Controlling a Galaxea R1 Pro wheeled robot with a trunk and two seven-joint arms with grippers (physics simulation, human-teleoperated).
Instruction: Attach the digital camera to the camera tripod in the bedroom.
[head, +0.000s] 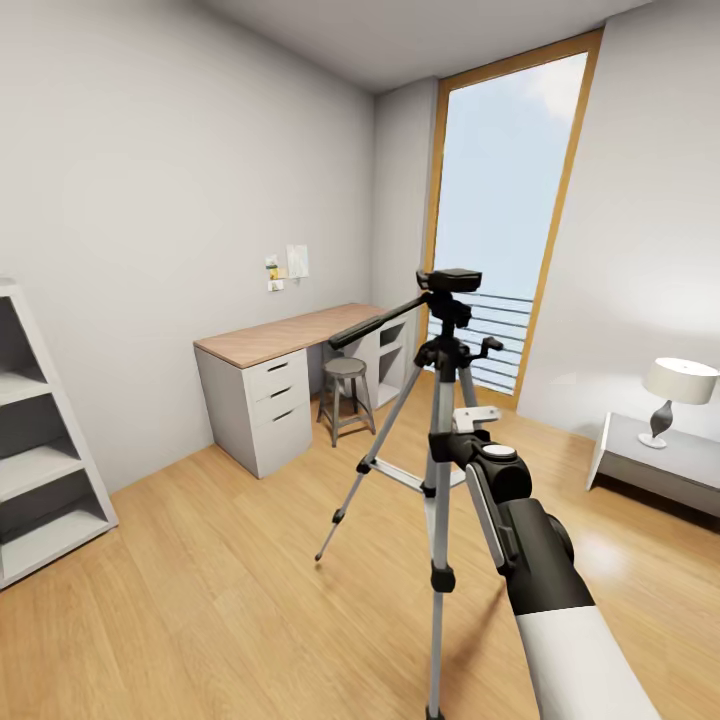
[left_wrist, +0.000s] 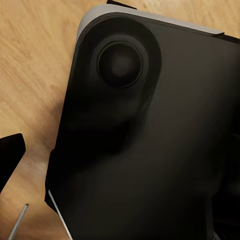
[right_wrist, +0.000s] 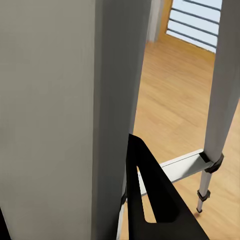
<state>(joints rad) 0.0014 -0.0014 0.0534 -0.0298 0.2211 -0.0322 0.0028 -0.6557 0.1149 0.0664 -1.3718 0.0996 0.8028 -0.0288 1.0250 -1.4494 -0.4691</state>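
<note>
Camera tripod (head: 440, 420) stands on wood floor (head: 220, 590) mid-room, a small black block (head: 450, 279), its own mounting plate, on its head. Right arm (head: 540, 560) close against a leg; both claws' state: cannot tell. Tripod looks light, tippy; steady by upper legs.

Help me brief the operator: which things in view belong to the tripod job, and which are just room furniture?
Job:
- camera tripod
- right arm reaching beside it

Just standing about:
- desk
- stool
- shelf unit
- lamp on low table
</note>
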